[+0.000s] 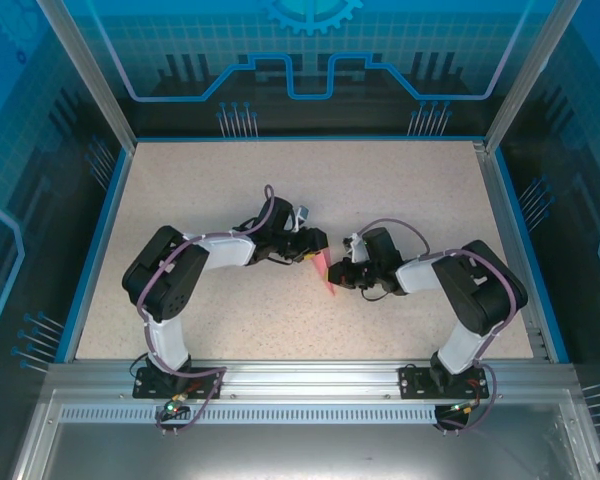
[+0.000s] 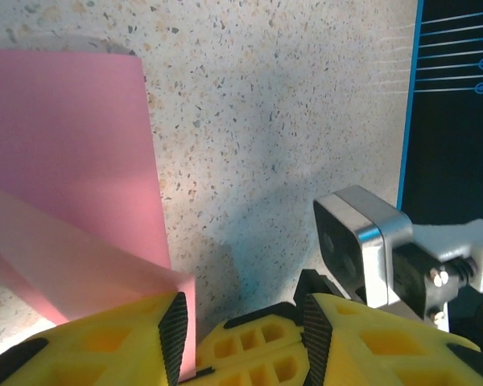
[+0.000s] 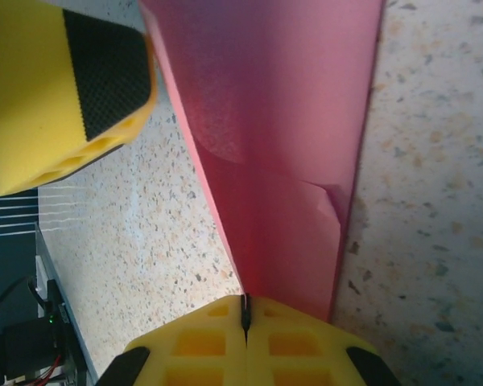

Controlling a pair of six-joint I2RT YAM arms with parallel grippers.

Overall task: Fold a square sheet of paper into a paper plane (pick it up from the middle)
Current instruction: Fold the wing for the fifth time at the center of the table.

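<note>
While the right gripper (image 3: 245, 320) pinches the pink paper (image 3: 282, 161) at the centre of the table (image 1: 180, 190), presumably anchoring its crease, we find the left gripper (image 2: 243, 312) spread, one pad (image 2: 174, 330) beside the paper's edge.

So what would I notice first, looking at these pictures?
The folded pink paper stands out, bright against the speckled table, right in the middle. Up close, the yellow right end effector is shut on the paper's narrow end. The left end effector stands open beside the paper's edge.
</note>
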